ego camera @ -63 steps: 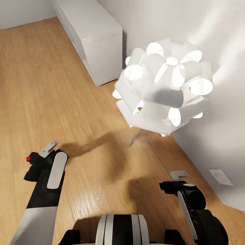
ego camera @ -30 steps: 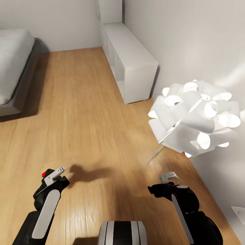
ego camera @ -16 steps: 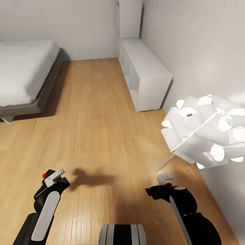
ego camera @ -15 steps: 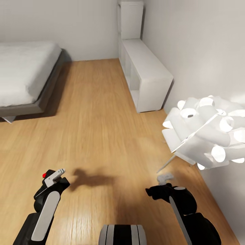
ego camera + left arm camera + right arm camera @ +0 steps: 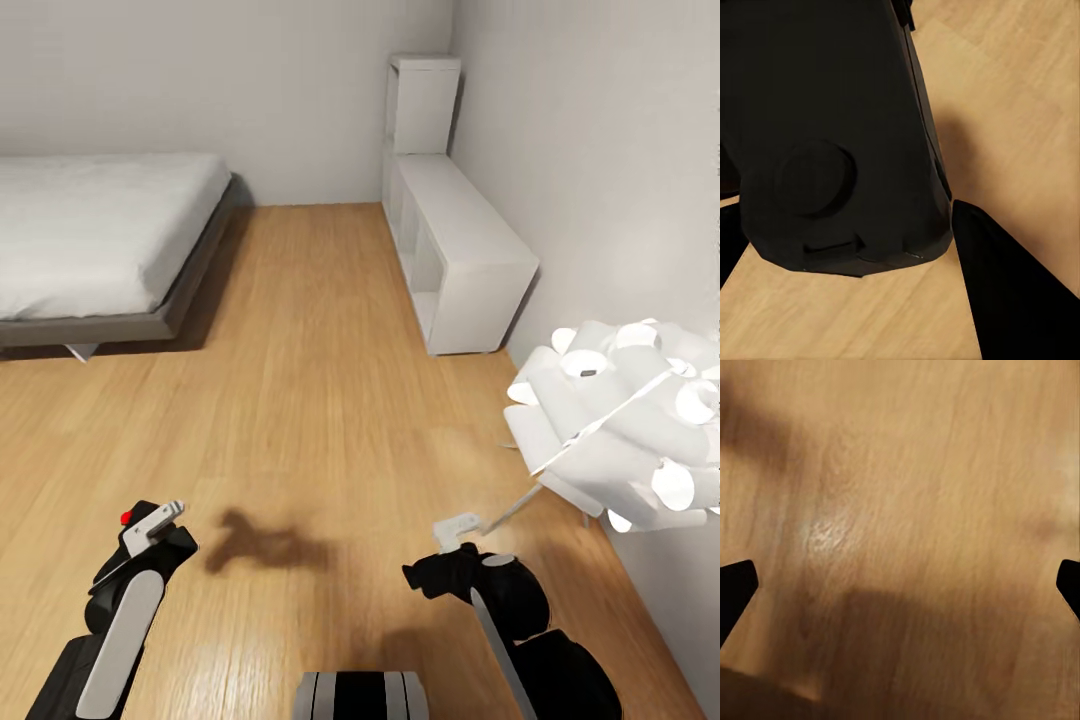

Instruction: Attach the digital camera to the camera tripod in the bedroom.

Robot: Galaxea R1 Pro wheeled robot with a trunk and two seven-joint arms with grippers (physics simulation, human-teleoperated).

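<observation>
One digital camera (image 5: 832, 135) is showing: a small black boxy body with a round red button, sitting clamped between the two fingers of the left gripper (image 5: 150, 528), low over the near left part of the wooden floor (image 5: 320, 380). In the left wrist view its matte black shell, with a round raised disc on one face, is blocking most of the picture, and one dark fingertip (image 5: 1020, 300) is lying beside it.

The right gripper (image 5: 455, 530) is hanging over the near right part of the floor with its jaws spread wide; in the right wrist view the two dark tips are sitting at opposite edges with only bare planks between them.

The floor is light, smooth-grained wood, carrying soft shadows of both arms. One bed (image 5: 100, 240) with a white mattress on a grey frame is standing along the far left edge of the floor. One long, low white shelf unit (image 5: 460, 250) is running along the right wall, with a taller white cabinet (image 5: 422, 105) at its far end, probably a separate piece. One floor lamp (image 5: 620, 430), a cluster of glowing white petal tubes on thin legs, is standing near the right wall, just beyond the right gripper.
</observation>
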